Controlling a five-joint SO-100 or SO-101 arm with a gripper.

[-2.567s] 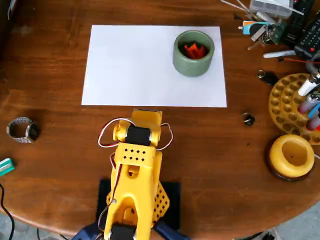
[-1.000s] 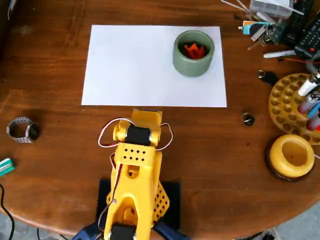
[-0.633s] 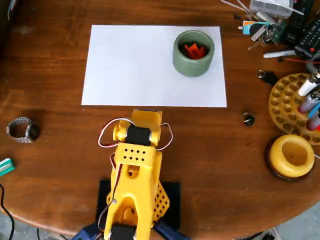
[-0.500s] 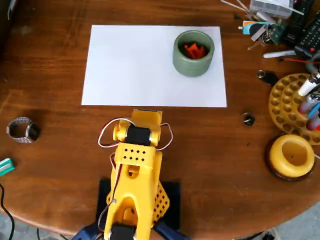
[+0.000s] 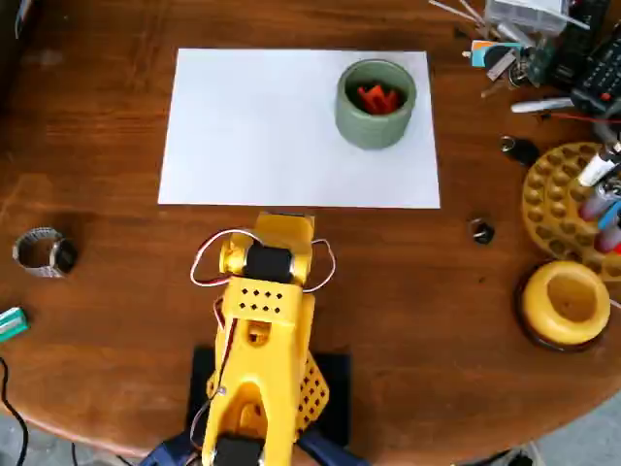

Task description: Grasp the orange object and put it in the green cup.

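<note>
In the overhead view the orange object (image 5: 378, 97) lies inside the green cup (image 5: 375, 127), which stands upright on the right part of a white sheet of paper (image 5: 262, 136). The yellow arm (image 5: 264, 320) is folded back over its base at the near edge of the table, well short of the cup. Its front end (image 5: 285, 227) stops just before the paper's near edge. The gripper's fingers are tucked under the arm and hidden, so their state does not show.
A yellow holder with pens (image 5: 579, 199) and a yellow round dish (image 5: 567, 303) stand at the right. Cables and small tools (image 5: 529, 53) clutter the far right corner. A wristwatch (image 5: 44, 251) lies at the left.
</note>
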